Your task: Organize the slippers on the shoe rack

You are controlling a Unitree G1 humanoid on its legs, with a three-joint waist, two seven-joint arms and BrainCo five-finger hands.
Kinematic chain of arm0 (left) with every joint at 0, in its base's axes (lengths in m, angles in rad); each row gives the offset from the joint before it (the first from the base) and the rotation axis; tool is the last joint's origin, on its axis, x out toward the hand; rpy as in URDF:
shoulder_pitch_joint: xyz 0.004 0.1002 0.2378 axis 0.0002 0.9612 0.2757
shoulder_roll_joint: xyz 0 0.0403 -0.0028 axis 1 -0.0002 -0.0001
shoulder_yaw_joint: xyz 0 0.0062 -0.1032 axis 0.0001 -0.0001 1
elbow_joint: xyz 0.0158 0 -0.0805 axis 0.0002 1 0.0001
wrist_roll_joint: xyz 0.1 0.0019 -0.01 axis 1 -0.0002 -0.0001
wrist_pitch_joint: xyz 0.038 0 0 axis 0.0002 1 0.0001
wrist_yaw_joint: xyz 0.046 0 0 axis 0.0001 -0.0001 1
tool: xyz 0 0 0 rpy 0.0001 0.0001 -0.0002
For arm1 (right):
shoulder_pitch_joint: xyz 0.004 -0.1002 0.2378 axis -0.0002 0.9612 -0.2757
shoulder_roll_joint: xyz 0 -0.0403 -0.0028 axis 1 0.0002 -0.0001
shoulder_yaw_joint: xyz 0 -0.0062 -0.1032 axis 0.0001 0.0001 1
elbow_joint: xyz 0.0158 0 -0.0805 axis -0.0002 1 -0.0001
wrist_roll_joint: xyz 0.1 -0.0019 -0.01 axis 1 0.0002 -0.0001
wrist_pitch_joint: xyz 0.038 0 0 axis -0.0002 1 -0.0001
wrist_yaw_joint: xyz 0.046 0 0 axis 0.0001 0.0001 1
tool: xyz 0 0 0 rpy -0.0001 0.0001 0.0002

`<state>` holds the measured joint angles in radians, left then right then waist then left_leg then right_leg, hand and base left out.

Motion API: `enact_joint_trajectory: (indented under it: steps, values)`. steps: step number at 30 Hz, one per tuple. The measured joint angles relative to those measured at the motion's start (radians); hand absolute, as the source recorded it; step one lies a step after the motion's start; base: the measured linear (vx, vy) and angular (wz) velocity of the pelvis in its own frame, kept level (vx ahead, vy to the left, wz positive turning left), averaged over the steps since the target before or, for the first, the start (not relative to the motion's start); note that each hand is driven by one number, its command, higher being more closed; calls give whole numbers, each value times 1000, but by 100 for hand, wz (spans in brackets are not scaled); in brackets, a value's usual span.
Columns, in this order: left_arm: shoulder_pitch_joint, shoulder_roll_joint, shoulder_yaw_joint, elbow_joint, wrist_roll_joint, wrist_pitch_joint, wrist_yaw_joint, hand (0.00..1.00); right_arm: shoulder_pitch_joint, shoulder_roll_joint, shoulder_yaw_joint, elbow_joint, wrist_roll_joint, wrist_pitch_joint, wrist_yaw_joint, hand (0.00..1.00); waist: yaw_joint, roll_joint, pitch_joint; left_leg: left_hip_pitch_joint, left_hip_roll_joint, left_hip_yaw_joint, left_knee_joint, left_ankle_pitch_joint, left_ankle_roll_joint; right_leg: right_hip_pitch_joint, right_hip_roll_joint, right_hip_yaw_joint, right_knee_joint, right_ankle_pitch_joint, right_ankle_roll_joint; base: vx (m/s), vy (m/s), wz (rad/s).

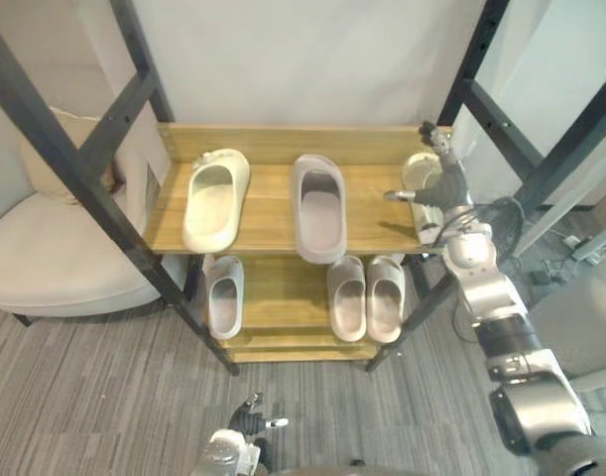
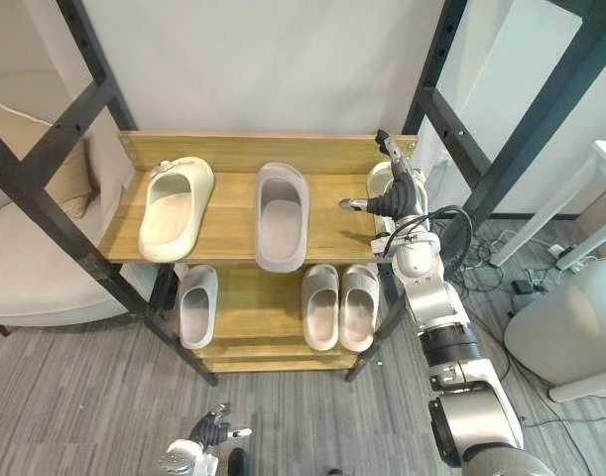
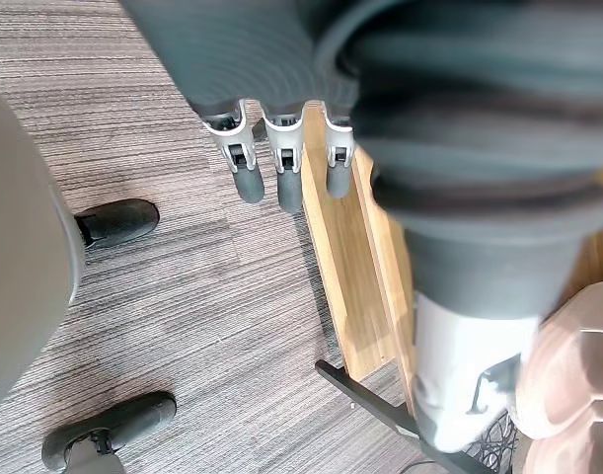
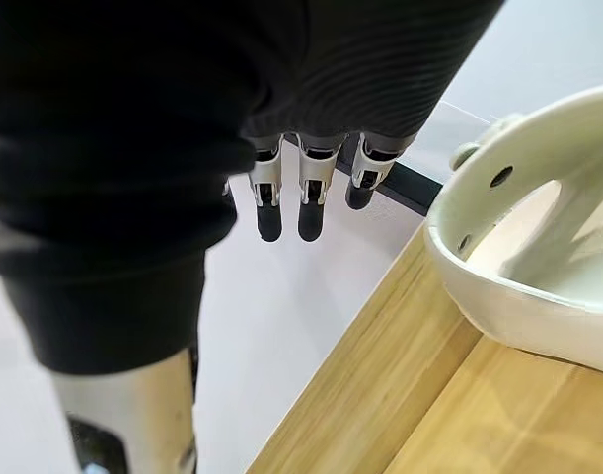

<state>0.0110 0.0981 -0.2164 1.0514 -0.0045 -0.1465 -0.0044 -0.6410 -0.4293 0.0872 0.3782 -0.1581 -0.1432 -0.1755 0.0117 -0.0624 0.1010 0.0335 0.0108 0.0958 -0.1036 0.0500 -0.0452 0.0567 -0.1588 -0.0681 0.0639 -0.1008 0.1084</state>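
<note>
1. Silver fingers (image 4: 269, 217) of the right hand (image 2: 394, 196) stretch out straight and hold nothing. The hand is at the right end of the shoe rack (image 1: 273, 233), just beside a cream slipper (image 4: 523, 296) on the top shelf.
2. That shelf also bears a second cream slipper (image 1: 215, 196) at the left and a grey slipper (image 1: 318, 206) in the middle.
3. The lower shelf holds a single slipper (image 1: 224, 295) at the left and a pair of slippers (image 1: 367, 297) at the right.
4. The left hand (image 1: 245, 421) hangs low over the carpet (image 1: 84, 397), relaxed and empty.
</note>
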Motion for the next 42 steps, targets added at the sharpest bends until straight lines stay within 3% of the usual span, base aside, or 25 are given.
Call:
enact_joint_trajectory:
  steps: [39, 40, 42]
  values:
    - [-24, 3, 12, -52, -60, -16, 21, 0, -250, 112, 118, 294, 1, 15, 23, 0, 43, -1, 90, -36, -2, -70, -7, 15, -8, 19, 0, -82, -32, 4, 3, -9, -8, 5]
    - [-24, 3, 12, -52, -61, -16, 21, 0, -253, 113, 118, 298, 1, 15, 23, 100, 43, -1, 91, -36, -2, -70, -7, 15, -8, 20, 0, -82, -32, 4, 3, -28, -8, 7]
    - [-28, 4, 13, -52, -76, -16, 21, 0, -270, 114, 117, 316, 2, 17, 18, 100, 44, -1, 101, -37, -3, -77, -7, 17, -10, 24, 0, -88, -32, 4, 3, -39, -7, 8]
